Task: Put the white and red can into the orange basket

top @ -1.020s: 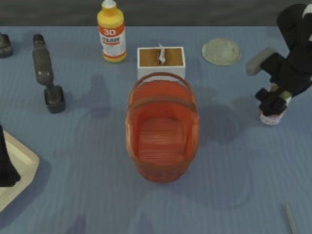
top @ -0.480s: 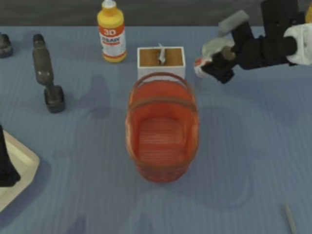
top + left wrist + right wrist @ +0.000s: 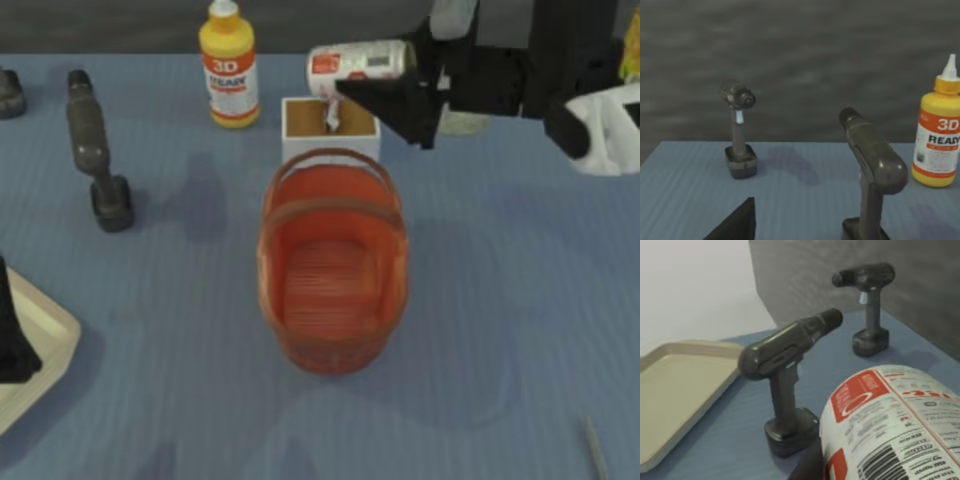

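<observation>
Top view: right gripper (image 3: 405,75) holding white and red can (image 3: 357,66) sideways above white box (image 3: 330,125), beyond orange basket (image 3: 333,265)

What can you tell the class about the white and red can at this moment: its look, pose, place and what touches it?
The white and red can is a small white cylinder with a red label patch, printed text and a barcode, clearest in the right wrist view. It lies on its side in the air, held by the right gripper, which is shut on it. In the top view it sits over the far edge of the white box, beyond the orange basket, not yet above the basket's opening. Nothing else touches it.
</observation>
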